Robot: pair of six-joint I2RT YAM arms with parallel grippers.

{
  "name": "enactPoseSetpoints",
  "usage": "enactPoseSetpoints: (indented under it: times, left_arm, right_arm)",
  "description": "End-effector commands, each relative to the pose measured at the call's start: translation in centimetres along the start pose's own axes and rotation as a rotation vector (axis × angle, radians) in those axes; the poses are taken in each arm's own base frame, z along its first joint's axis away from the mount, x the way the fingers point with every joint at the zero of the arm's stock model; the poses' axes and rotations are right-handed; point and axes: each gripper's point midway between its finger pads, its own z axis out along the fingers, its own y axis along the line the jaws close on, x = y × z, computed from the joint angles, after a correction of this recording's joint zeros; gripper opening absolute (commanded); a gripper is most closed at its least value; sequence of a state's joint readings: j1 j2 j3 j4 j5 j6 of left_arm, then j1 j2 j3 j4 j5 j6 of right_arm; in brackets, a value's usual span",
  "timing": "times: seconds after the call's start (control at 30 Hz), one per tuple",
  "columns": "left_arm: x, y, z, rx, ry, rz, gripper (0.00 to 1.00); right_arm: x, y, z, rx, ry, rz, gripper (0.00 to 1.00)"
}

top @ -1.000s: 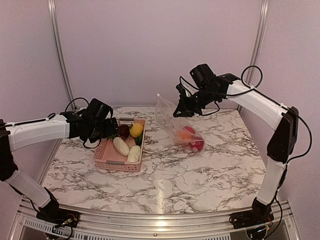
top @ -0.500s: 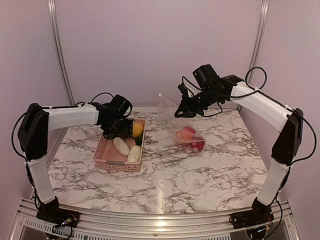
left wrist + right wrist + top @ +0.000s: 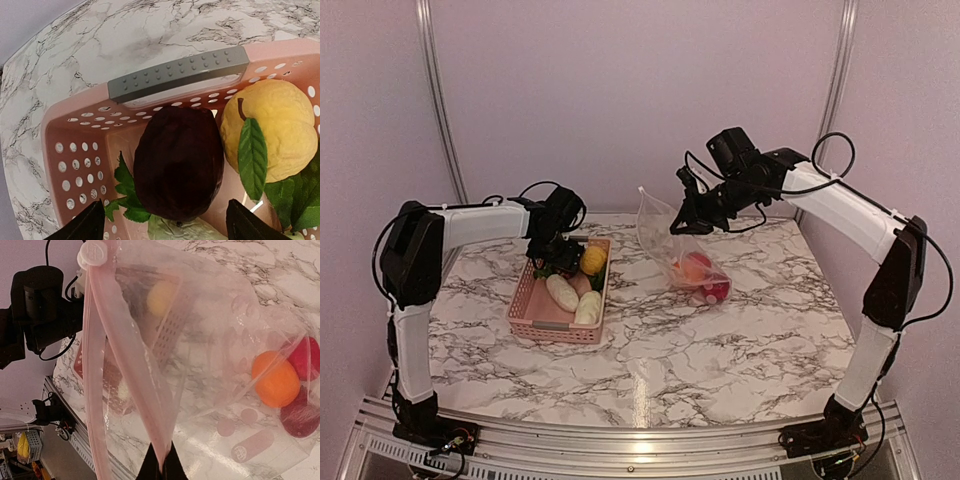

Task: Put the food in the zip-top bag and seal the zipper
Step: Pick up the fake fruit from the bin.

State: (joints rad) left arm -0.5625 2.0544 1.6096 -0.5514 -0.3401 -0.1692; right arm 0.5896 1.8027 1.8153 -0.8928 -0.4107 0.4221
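From above we see the pink basket (image 3: 552,333) holding white and yellow food (image 3: 562,292), and the zip-top bag (image 3: 655,225) right of it holding orange and red pieces (image 3: 694,268). At the left wrist, the left gripper (image 3: 170,227) is spread either side of the dark purple piece (image 3: 178,162) in the basket. At the right wrist, the right gripper (image 3: 161,465) pinches the zipper (image 3: 127,360).

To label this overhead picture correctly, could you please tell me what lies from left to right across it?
The left arm's elbow → pink basket → clear bag holding food → right arm's elbow.
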Motion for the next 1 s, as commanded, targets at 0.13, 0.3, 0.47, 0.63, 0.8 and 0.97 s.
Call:
enactPoseSetpoints:
  times: [0.13,0.3,0.47,0.63,0.8,0.97]
  left_arm:
    - [0.5,0.4,2.7,0.026,0.064,0.102,0.88]
    - [-0.3,0.0,3.7,0.110,0.048,0.047,0.88]
    - [-0.8,-0.6,4.5,0.139,0.055,0.022,0.85]
    - [-1.0,-0.8,3.7,0.164,0.057,-0.014,0.78]
    - [-0.9,-0.7,1.6,0.191,0.057,-0.049,0.69]
    - [-0.6,-0.3,-1.8,0.232,0.037,-0.114,0.67]
  right_arm:
    - [-1.2,0.6,-0.6,-0.017,-0.014,-0.003,0.00]
    - [-1.2,0.6,-0.7,-0.013,-0.011,-0.003,0.00]
    - [-0.9,0.4,-0.7,-0.005,-0.008,0.000,0.00]
    - [-0.8,0.2,-0.7,0.000,-0.009,0.002,0.00]
    - [-0.7,0.2,-0.4,-0.006,-0.009,0.006,0.00]
    - [-1.0,0.4,-0.1,-0.018,-0.014,0.006,0.00]
